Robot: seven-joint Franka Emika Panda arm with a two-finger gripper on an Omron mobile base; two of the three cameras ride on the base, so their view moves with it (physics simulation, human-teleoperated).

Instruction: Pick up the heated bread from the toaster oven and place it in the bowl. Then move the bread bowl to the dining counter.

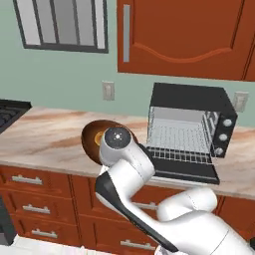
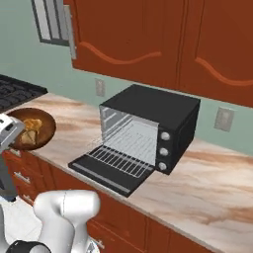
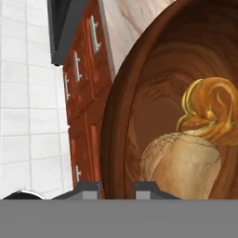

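Two fingertips point(image 3: 86, 189) of the hand point(image 3: 117, 191) stand at the bottom of the hand view, pinched narrow on the near rim of the bowl point(image 3: 122, 111). Inside it, lower right of that frame, the bun point(image 3: 183, 162) lies with its long axis across the frame, touching the pastry point(image 3: 211, 111) beyond. In the left base view the bowl point(image 1: 92, 133) is held up left of centre over the desk's point(image 1: 45, 139) front edge, bare desk to its left. Farther right, the oven point(image 1: 191, 127) stands open, its dropped door point(image 1: 187, 169) reaching to the desk edge, rack point(image 1: 177, 142) bare.
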